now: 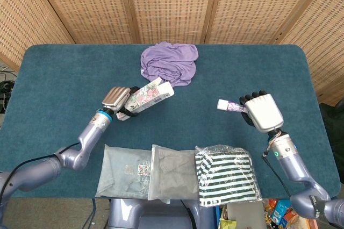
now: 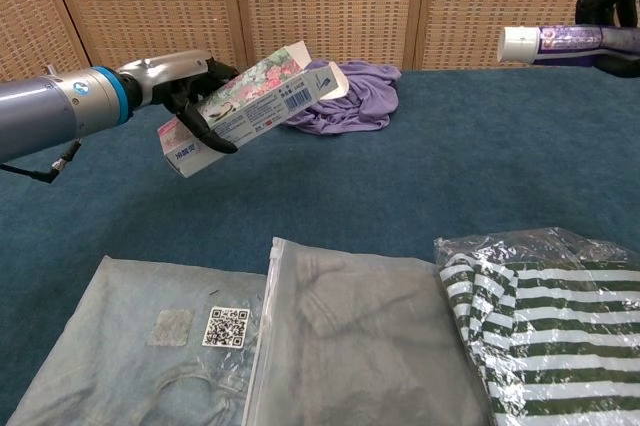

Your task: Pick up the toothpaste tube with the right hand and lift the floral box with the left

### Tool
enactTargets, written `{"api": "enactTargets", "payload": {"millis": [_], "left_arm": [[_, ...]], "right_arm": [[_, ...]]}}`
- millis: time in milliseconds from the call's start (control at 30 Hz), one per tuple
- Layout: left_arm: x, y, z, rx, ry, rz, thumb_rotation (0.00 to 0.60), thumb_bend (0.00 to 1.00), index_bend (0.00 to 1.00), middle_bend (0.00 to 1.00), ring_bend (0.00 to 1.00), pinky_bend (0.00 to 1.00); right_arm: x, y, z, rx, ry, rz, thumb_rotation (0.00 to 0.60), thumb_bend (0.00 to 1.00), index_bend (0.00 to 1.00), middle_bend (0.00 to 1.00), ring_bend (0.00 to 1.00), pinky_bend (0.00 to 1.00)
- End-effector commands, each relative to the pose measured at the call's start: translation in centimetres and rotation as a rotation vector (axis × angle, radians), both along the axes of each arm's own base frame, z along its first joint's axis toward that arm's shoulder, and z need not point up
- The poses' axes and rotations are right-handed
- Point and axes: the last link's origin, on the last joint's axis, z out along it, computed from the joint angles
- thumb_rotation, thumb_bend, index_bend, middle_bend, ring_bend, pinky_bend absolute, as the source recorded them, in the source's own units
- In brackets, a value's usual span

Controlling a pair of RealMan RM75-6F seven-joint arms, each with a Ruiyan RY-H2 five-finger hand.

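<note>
Toothpaste tube (image 2: 570, 41) is gripped aloft by the right hand (image 1: 263, 112), while the floral box (image 2: 248, 104) is held tilted above the table (image 1: 54, 78) by the left hand (image 1: 118, 99).
</note>
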Motion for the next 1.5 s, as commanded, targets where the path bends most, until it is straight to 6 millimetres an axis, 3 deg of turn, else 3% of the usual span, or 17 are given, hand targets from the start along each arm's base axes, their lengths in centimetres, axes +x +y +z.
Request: {"api": "enactTargets", "payload": {"millis": [33,233,600,967,1333,1500], "left_arm": [[0.3,-2.0,1.8,-0.073,-0.186,-0.123,0.600,0.26,0.60,0.53,0.50,0.55],[0.8,-2.5,0.8,-0.113,-0.246,-0.277,0.600,0.26,0.60,0.53,0.50,0.54],[2.7,-1.0,-1.3,-0.114,-0.193,-0.445,0.600,0.26,0.60,0.53,0.50,0.53],[4.8,-0.3,-2.2,-0.032,-0.296,-0.477,0.600,0.26,0.60,0.53,0.50,0.52],[6.3,-1.0,-4.0,-0.023,-0.489,-0.422,0.600,0.27,0.60,0.53,0.49,0.51],[7.4,-1.7,-5.8,-0.050,-0.555,-0.378,0.600,0.27,0.60,0.53,0.49,0.51]], "right_arm": [[0.9,0.2,1.1,-0.028,0.029,0.039,0.600,0.64,0.62,0.63,0.51,0.45],[2.4,0.1,3.1,-0.069,0.096,0.088,0.600,0.65,0.62,0.63,0.51,0.45],[6.3,0.0,6.8,-0.126,0.226,0.200,0.600,0.66,0.62,0.63,0.51,0.45],[10.3,0.9,6.7,-0.091,0.382,0.295,0.600,0.66,0.62,0.63,0.51,0.45],[11.9,1.1,6.9,-0.112,0.450,0.313,0.600,0.67,0.62,0.63,0.51,0.45],[13.1,1.5,7.6,-0.135,0.481,0.335,0.600,0.66,0.62,0.63,0.51,0.45]]}}
